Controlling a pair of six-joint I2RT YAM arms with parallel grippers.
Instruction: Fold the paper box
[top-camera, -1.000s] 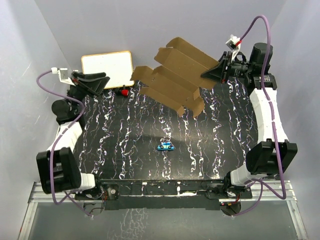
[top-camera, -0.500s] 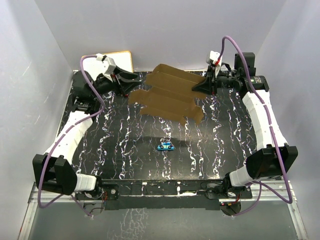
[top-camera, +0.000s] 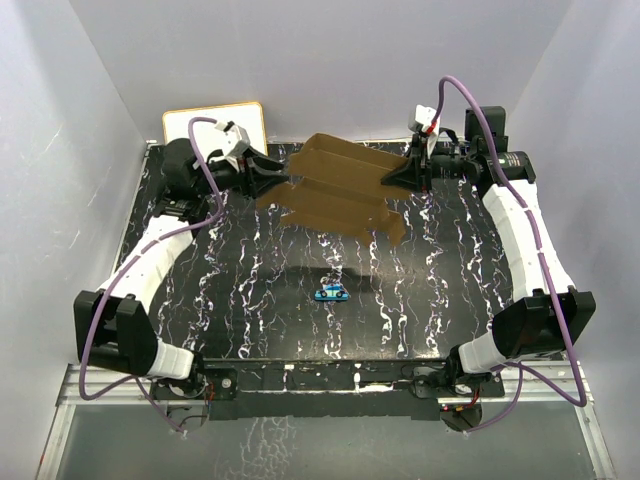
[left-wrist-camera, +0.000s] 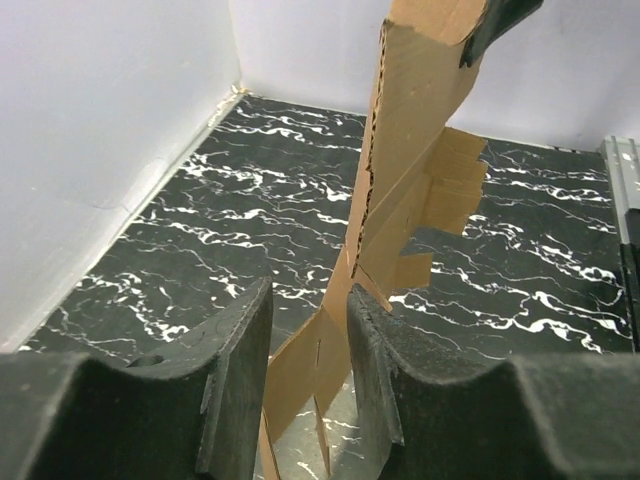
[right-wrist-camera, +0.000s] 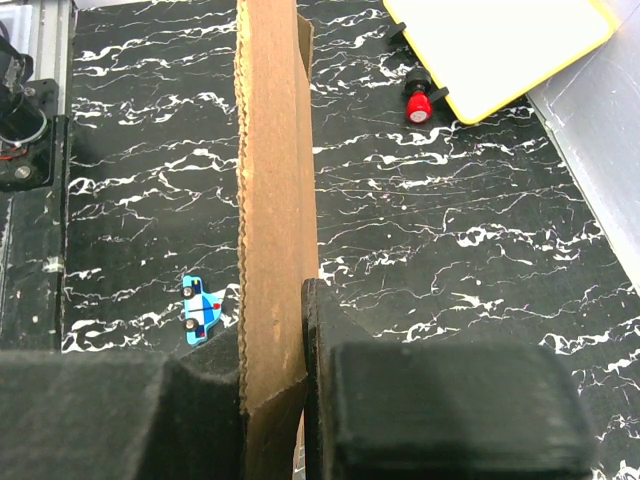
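Right gripper (top-camera: 388, 178) clamps the unfolded paper box (top-camera: 335, 190) above the table's (top-camera: 250, 300) far edge; left gripper (top-camera: 289, 178) nears it, fingers apart, and must pinch before creasing

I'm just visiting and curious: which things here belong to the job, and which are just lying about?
In use: paper box; right gripper, clamped on it; left gripper, jaws open nearing its other edge.
Lying about: white board; small red object beside it; blue toy car.
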